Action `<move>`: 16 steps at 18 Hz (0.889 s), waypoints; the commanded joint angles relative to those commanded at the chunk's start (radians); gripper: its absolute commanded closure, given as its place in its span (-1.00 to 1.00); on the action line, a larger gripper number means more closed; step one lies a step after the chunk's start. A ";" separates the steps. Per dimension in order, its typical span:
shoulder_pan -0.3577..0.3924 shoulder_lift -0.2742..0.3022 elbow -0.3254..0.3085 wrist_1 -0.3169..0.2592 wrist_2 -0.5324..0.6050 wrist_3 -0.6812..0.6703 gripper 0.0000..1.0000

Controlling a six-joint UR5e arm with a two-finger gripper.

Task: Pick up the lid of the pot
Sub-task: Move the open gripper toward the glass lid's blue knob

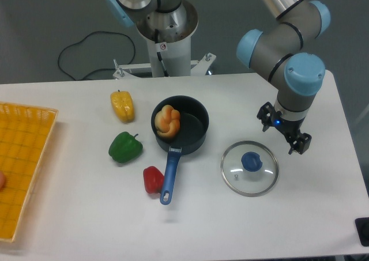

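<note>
Well, looks fairly light but stiff and breakable, apparently clear glass: the pot lid point(248, 180), lying flat on the white table point(86, 215), to the right of the black pot point(199, 133) in the view and apart from it. Best taken by the blue knob point(252, 162) at the middle, from straight above, with one finger on each side and the squeeze centred, so as to rise level. Likely smooth and perhaps a bit slick, so calls for a firm, even hold well down on the knob rather than a nip at the very top. Better to leave the rim alone: thin by the look of it, hard to get under, and liable to slip, tip or chip under a sideways grab. With the fingers of the gripper point(283, 129) spread wide and nothing between them, hangs up and to the right of the lid in the view. Seems open enough to straddle the knob. Needs lining up over the knob first, then a slow descent, to spare the glass a knock
</note>
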 joint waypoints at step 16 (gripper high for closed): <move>0.057 0.043 -0.069 0.018 0.000 -0.122 -1.00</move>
